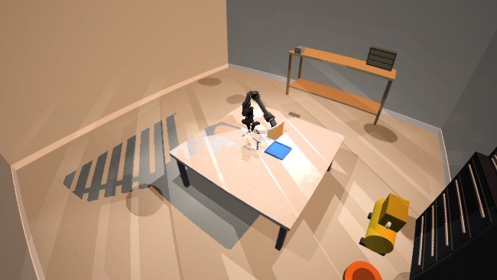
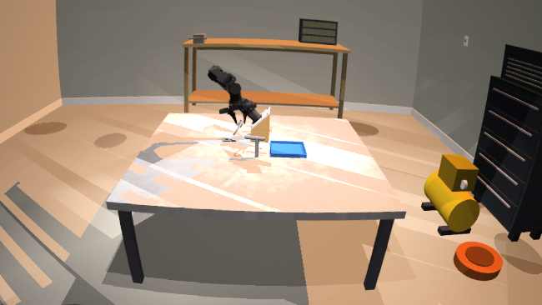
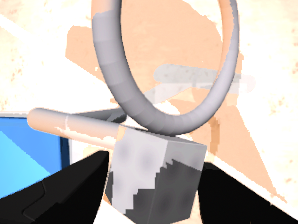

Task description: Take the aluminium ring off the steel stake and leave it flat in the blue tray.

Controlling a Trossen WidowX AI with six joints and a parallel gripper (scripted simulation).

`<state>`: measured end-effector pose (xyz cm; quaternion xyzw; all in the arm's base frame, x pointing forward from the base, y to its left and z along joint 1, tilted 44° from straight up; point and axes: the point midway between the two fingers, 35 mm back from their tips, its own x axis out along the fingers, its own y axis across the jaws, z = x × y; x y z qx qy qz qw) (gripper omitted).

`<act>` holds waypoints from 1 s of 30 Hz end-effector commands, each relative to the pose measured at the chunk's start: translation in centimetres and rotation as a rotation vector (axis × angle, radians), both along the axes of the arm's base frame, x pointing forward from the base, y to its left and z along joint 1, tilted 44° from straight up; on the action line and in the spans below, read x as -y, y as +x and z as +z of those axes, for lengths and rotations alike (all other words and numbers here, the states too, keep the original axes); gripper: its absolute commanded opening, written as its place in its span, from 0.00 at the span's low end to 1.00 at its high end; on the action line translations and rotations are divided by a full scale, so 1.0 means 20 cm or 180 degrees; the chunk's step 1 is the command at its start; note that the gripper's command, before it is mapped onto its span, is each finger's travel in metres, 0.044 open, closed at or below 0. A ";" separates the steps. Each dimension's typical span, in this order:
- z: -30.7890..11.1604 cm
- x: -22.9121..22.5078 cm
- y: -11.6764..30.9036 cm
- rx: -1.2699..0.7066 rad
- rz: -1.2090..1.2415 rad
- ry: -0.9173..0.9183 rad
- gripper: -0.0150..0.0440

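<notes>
Plainly, the claw (image 1: 250,129) (image 2: 240,121) (image 3: 155,162) is clamped on the welded tab (image 3: 157,172), one black finger against either side. From that tab the aluminium ring (image 2: 238,127) (image 3: 107,55) reaches out ahead of the claw, off the stake and above the table. It is steeply tilted rather than flat: the exterior view gives it nearly edge-on, its long axis slanting from the fingers down toward the picture's lower left. The wrist view instead shows an open oval, its long axis running up the picture away from the tab, and the tab's blocky shape, which the other views are too coarse to show.

Just beside the claw and lower stands the steel stake (image 1: 258,144) (image 2: 257,149), upright, with its cross-bar (image 2: 254,137) (image 3: 72,127) on top. A wooden wedge (image 1: 275,131) (image 2: 261,129) is near the claw too, outside the wrist view. Farther off, past the stake, the blue tray (image 1: 278,150) (image 2: 288,149) (image 3: 30,150) lies flat on the table (image 1: 245,180) (image 2: 250,187). Well behind the claw, the exterior view shows an orange-topped workbench (image 1: 336,59) (image 2: 263,44).
</notes>
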<state>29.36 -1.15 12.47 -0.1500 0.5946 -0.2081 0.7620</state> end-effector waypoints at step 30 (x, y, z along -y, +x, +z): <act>0.03 0.05 0.17 0.0001 0.0135 0.0013 0.25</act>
